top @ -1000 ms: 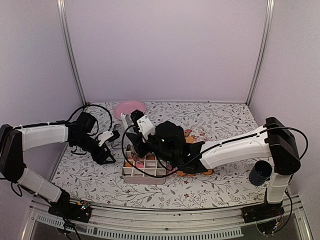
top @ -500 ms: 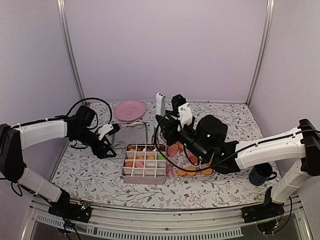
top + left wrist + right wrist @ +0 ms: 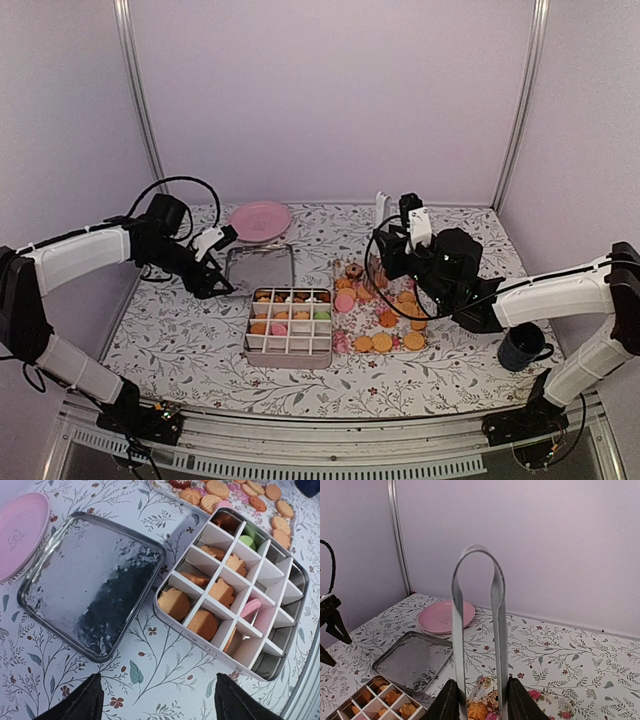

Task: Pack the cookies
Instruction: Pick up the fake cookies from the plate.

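Note:
Loose cookies [image 3: 385, 318], mostly golden-orange, lie on a floral plate [image 3: 344, 340] right of the divided tin box [image 3: 290, 345]. More cookies [image 3: 210, 592] sit in some of the box's compartments, one pink and one green among them. My right gripper [image 3: 396, 240] hovers above the far side of the cookie pile, shut on upright metal tongs [image 3: 477, 605] whose loop end points up. My left gripper [image 3: 157, 677] is open with nothing in it, above the cloth between the box [image 3: 280, 645] and the tin lid [image 3: 90, 585].
The silver lid [image 3: 258, 268] lies flat behind the box. A pink plate [image 3: 260, 218] rests at the back left. A dark cup [image 3: 522, 348] stands near the right arm's base. Walls close off the back and both sides.
My right arm has swung from over the box to the right and back, carrying the tongs above the loose cookies. The left gripper has drawn back toward the lid and opened a little wider.

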